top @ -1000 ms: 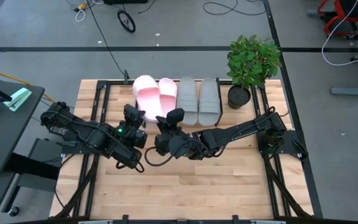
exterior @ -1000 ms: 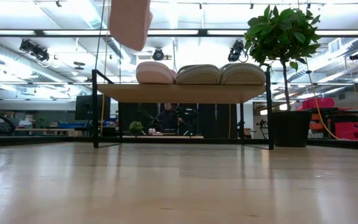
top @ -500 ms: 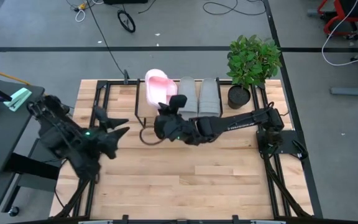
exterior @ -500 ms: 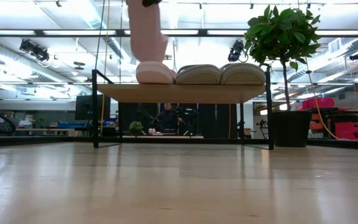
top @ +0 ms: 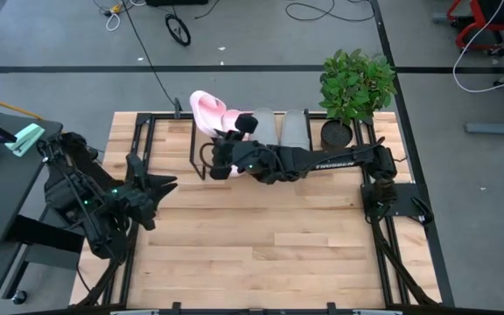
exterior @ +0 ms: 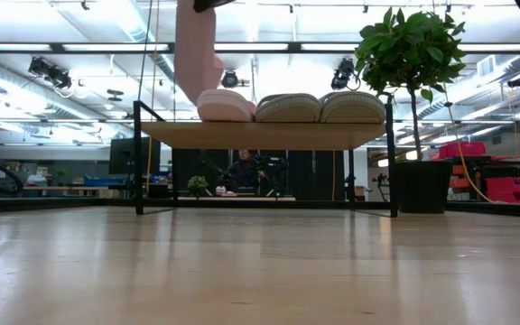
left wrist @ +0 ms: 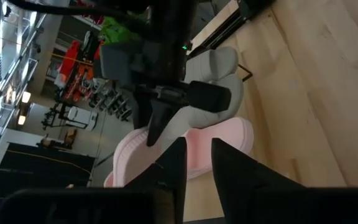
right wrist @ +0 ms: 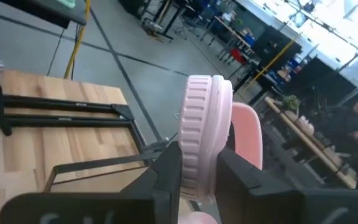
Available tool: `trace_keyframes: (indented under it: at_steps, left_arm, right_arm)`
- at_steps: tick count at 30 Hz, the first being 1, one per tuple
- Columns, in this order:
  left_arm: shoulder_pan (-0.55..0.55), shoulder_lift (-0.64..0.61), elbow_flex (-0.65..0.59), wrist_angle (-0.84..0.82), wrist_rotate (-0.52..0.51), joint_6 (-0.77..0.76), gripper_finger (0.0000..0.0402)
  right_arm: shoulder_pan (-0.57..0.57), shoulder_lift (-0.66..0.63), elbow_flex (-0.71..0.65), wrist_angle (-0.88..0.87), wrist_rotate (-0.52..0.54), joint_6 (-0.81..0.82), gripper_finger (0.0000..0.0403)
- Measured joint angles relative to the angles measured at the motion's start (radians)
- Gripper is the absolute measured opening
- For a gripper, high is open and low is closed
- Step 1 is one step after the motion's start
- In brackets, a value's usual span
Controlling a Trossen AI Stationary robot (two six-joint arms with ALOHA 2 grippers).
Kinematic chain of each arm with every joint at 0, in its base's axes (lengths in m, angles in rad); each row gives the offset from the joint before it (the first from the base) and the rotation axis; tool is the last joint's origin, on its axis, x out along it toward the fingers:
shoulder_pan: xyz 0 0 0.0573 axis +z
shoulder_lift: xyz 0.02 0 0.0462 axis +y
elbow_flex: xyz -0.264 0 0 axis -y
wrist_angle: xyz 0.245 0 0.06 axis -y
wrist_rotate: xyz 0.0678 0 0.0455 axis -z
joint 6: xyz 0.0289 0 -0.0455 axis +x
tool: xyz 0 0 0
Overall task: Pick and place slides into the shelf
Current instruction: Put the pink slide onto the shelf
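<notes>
My right gripper (top: 218, 137) is raised over the left end of the shelf (exterior: 269, 135) and is shut on a pale pink slide (top: 206, 108). In the low view that slide (exterior: 197, 50) stands nearly upright above the shelf. The other pink slide (exterior: 225, 106) and two grey slides (exterior: 287, 107) (exterior: 352, 106) lie soles down on the shelf board. My left gripper (top: 157, 178) waits near the table's left side, open by a narrow gap (left wrist: 197, 146), and touches nothing. My right gripper pinches the pink slide between its two fingers (right wrist: 169, 169), across the sole's thickness partway along its length. The fingers come in nearly level, slanting toward the far edge. The slide stands nearly upright between them, reaching above and below. I cannot tell whether its lower end (exterior: 209, 83) touches the pink slide on the shelf.
A potted plant (top: 353, 87) stands at the shelf's right end, and its pot (exterior: 420, 185) is on the tabletop. Bare wooden tabletop (top: 261, 236) stretches in front of the shelf. Black frame rails (top: 143, 140) run along the table's left and right sides.
My right gripper has carried the pink slide toward the far edge and the left, over the shelf's left end. The slide now stands upright just above the other pink slide. My left arm has drawn back from the table's middle toward the left edge.
</notes>
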Motion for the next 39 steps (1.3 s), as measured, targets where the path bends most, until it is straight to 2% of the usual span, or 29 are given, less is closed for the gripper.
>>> trace_keyframes:
  at_steps: [5,9,13,23,30,39]
  left_arm:
    - [0.0,0.0,0.0,0.0,0.005,0.0,0.0071]
    - [0.0,0.0,0.0,0.0,0.005,-0.001,0.0074]
    - [0.0,0.0,0.0,0.0,0.006,-0.005,0.0077]
    - [0.0,-0.001,0.0,0.0,0.013,-0.024,0.0068]
    - [0.0,-0.001,0.0,0.0,0.014,-0.025,0.0075]
    - [0.0,-0.001,0.0,0.0,0.014,-0.026,0.0063]
  right_arm:
    - [-0.016,0.039,0.001,0.05,0.007,0.013,0.0072]
    - [-0.016,0.086,0.002,0.095,0.032,-0.047,0.0071]
    - [-0.013,0.123,0.009,0.092,0.052,-0.114,0.0071]
    - [-0.012,0.197,0.011,0.091,0.065,-0.12,0.0071]
    - [0.0,0.196,0.011,-0.01,0.113,-0.112,0.0071]
    - [0.012,0.197,0.011,-0.114,0.084,-0.062,0.0071]
